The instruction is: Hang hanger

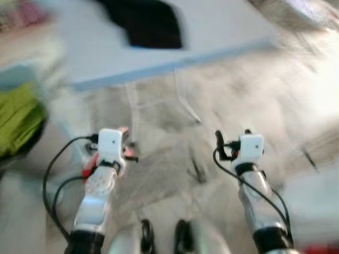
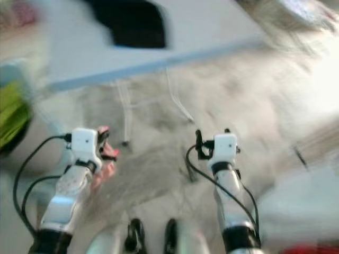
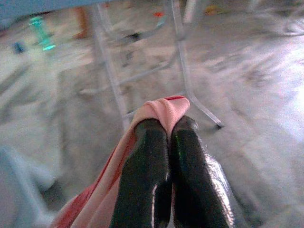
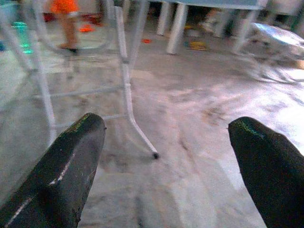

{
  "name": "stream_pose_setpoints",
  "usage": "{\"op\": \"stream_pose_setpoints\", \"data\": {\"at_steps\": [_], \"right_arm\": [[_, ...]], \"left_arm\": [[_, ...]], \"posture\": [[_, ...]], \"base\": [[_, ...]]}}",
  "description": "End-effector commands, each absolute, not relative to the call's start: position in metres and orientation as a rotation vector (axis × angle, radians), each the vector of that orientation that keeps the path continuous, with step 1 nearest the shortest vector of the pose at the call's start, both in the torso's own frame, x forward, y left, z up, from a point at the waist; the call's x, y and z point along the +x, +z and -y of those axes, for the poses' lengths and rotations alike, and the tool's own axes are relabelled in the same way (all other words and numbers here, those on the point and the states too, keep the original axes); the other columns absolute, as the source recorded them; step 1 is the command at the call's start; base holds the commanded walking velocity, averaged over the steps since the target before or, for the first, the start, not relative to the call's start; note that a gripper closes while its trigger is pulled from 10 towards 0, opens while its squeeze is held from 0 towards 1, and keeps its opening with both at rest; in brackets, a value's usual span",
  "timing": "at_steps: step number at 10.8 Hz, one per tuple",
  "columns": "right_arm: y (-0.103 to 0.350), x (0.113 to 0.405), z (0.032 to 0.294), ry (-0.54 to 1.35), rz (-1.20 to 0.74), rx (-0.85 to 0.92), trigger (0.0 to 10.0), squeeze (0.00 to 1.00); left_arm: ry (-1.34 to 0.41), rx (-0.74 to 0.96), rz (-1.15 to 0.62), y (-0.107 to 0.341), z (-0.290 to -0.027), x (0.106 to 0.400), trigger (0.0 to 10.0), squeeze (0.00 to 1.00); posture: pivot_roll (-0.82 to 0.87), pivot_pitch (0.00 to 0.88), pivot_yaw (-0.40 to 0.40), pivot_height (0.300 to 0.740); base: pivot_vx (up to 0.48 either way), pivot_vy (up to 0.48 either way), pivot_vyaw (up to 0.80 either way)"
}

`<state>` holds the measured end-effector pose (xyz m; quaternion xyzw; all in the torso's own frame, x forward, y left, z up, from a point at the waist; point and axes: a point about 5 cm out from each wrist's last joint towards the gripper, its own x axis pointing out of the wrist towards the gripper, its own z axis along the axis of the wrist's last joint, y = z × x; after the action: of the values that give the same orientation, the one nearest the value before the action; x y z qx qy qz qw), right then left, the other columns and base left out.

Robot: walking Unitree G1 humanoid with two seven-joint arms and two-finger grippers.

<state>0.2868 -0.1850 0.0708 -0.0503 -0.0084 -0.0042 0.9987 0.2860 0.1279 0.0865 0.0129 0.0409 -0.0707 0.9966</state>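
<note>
The head views are blurred. My left gripper (image 1: pixel 127 138) is held low over the floor, shut on a pink cloth with a red edge (image 3: pixel 162 107). The cloth wraps over the fingertips (image 3: pixel 152 130) and trails back toward the wrist (image 2: pixel 108 154). My right gripper (image 1: pixel 233 136) hangs level with it to the right. Its two black fingers (image 4: pixel 76 156) stand wide apart with nothing between them, and bare floor lies beyond.
A white folding table (image 1: pixel 222 26) stands ahead with a black cloth (image 1: pixel 148 24) on it, its thin metal legs (image 1: pixel 185 103) reaching the grey floor. A green bundle (image 1: pixel 18 121) sits at the left. A pale surface (image 1: pixel 312 196) lies at the lower right.
</note>
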Motion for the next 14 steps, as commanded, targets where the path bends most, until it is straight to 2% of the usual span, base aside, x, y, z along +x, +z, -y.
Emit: {"op": "stream_pose_setpoints", "data": {"at_steps": [1,4,6,9,11,14], "right_arm": [[0.066,0.284,0.185,-0.019,0.0,-0.092,10.0,0.0],[0.066,0.285,0.186,-0.021,0.0,-0.099,10.0,0.0],[0.068,0.288,0.188,-0.044,0.014,-0.089,10.0,0.0],[0.066,0.288,0.184,-0.043,0.011,-0.078,10.0,0.0],[0.063,0.287,0.184,-0.025,0.002,-0.086,10.0,0.0],[0.071,0.297,0.181,-0.017,0.023,-0.086,10.0,0.0]], "left_arm": [[-0.158,0.021,-0.069,0.088,-0.128,0.285,10.0,0.0],[-0.156,0.017,-0.069,0.088,-0.129,0.287,10.0,0.0],[-0.181,0.008,-0.063,0.087,-0.126,0.291,10.0,0.0],[-0.198,0.0,-0.028,0.091,-0.131,0.291,10.0,0.0],[-0.163,-0.027,-0.035,0.087,-0.134,0.29,10.0,0.0],[-0.208,-0.037,-0.039,0.083,-0.121,0.286,10.0,0.0]], "posture": [[0.0,0.216,0.008,0.74],[-0.01,0.2,0.011,0.74],[-0.02,0.178,0.033,0.74],[-0.02,0.177,0.041,0.74],[-0.01,0.183,0.024,0.74],[-0.01,0.179,0.022,0.74]], "base": [[0.0,0.48,-0.8],[0.0,0.48,-0.8],[0.0,0.0,-0.8],[0.0,0.091,-0.21],[0.332,0.337,-0.8],[0.354,0.325,-0.8]]}}
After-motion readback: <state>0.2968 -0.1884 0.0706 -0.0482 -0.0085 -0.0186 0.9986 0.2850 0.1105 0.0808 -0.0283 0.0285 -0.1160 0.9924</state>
